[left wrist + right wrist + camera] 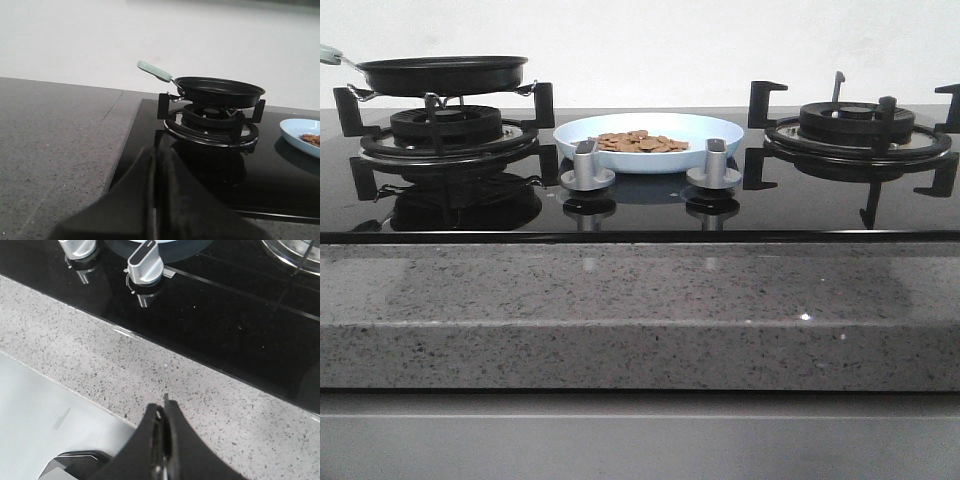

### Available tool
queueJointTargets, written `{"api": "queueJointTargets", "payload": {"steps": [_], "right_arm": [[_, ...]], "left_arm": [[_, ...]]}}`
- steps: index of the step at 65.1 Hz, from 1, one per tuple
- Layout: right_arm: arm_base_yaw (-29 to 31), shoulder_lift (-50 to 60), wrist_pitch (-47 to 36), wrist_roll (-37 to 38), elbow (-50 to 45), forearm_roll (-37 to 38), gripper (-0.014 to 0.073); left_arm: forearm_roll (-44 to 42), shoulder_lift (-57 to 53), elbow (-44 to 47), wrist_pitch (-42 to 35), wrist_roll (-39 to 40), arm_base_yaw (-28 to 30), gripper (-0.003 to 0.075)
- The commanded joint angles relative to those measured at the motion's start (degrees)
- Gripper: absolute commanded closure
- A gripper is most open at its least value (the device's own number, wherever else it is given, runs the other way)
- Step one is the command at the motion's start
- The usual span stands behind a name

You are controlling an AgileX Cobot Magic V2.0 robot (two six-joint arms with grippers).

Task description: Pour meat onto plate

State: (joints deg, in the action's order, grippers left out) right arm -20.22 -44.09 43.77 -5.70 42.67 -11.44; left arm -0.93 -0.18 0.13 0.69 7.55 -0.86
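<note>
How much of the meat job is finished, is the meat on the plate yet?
It looks done. The small flat reddish-brown meat pieces lie in the round pale-blue glossy plate between the burners. The black frying pan sits on the left burner; none of the views shows into it, so I cannot say it is empty. Nothing is in hand: the left gripper and right gripper are both shut on nothing, off the stove. Nothing visible seems left.

A grey speckled stone counter [620, 300] carries a black glass hob [650, 210]. On the hob, the pale-blue plate [650, 135] is set between two burner grates [445, 135], behind two silver knobs [588, 168]. A black frying pan [442, 72] is rested on the left grate, ahead of the left gripper [159, 165].
</note>
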Motion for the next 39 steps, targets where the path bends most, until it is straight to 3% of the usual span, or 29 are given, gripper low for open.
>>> {"api": "queueJointTargets", "payload": {"steps": [1, 26, 39], "right_arm": [[0.2, 0.3, -3.2, -0.1, 1.5, -0.4, 0.0664], [0.7, 2.6, -4.1, -0.1, 0.8, 2.6, 0.0664], [7.2, 15.1, -17.4, -0.1, -9.4, 4.4, 0.0664]], "left_arm": [[-0.1, -1.1, 0.4, -5.0, 0.2, -0.1, 0.0741], [-0.1, -1.1, 0.4, -5.0, 0.2, -0.1, 0.0741], [-0.1, -0.9, 0.4, -5.0, 0.2, -0.1, 0.0741]]}}
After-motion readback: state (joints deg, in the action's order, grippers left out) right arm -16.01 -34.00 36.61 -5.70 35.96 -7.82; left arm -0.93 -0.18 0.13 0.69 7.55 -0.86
